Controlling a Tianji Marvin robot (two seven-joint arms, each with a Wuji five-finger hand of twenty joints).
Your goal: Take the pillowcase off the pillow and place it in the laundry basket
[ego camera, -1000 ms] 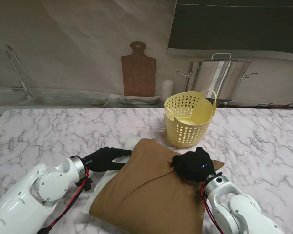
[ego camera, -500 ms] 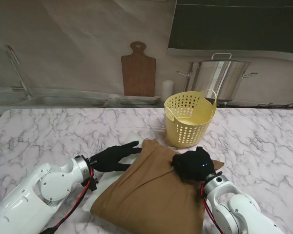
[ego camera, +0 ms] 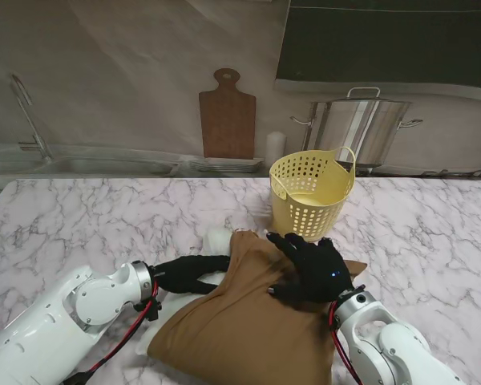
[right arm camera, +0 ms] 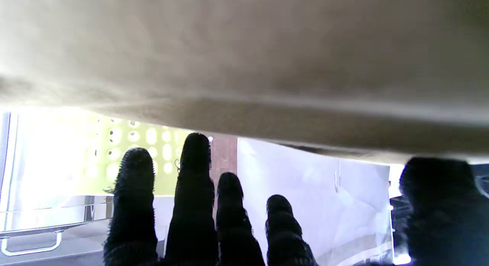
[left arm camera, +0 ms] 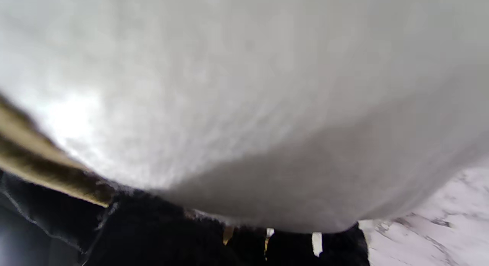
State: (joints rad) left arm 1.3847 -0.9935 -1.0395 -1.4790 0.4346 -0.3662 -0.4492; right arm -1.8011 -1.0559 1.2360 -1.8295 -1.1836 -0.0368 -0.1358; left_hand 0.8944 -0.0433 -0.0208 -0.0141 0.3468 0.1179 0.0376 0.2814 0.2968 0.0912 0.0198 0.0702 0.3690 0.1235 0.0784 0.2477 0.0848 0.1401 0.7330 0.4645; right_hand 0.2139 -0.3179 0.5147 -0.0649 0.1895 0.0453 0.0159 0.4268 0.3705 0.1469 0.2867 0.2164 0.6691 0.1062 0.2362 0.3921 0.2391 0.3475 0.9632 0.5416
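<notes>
Here the tan pillowcase lies under the right hand, whose fingers spread flat on it. The left hand stretches open over the white pillow beside it. Soft, limp cloth: pinch its open edge.

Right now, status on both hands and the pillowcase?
Left hand at the open edge, grip hidden. Right hand open, fingers spread flat on the brown pillowcase. White pillow peeking out, case not off. Basket beyond, nothing blocking.

no readable text, labels or numbers
</notes>
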